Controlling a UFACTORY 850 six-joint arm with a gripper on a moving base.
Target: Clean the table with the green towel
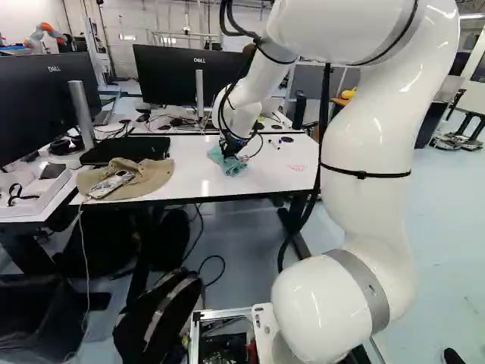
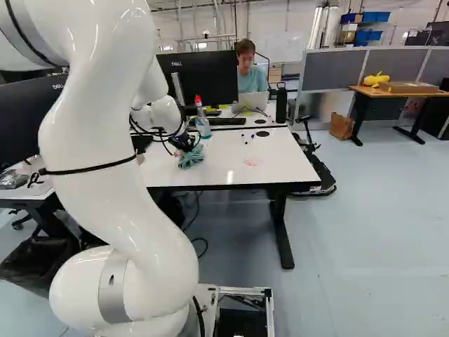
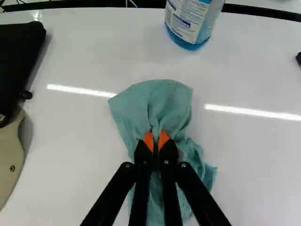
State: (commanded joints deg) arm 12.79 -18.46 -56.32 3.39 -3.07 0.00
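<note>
**Status: Grip Made, Wiping Outstanding**

Twelve o'clock is taken as directly away from the base in the base views, and as straight ahead of the claw in the wrist view.

Left base view: The green towel point(image 1: 227, 161) is seen bunched on the worktop point(image 1: 204, 186). Red marks point(image 1: 297, 167) are found at about three o'clock from it, apart from the cloth. The tan cap point(image 1: 132, 180) is located at about nine o'clock, near the dark case point(image 1: 125, 149). Pickup of the towel is judged complete; removal of the marks is judged outstanding.

Right base view: The same marks are visible at about three o'clock from the towel. No wiped area can be identified, so it cannot be told whether any wiping has been done. The spray bottle point(image 2: 203, 125) is positioned near twelve o'clock from the towel. A sweep toward three o'clock is judged to be required.

Wrist view: The claw point(image 3: 155, 140) is clamped on the towel, a fold being pinched between the orange pads point(image 3: 148, 141). The cloth is spread beneath the claw and ahead of it, toward twelve o'clock, with a loose edge at about four o'clock. The bottle is located near one o'clock, clear of the towel.
</note>
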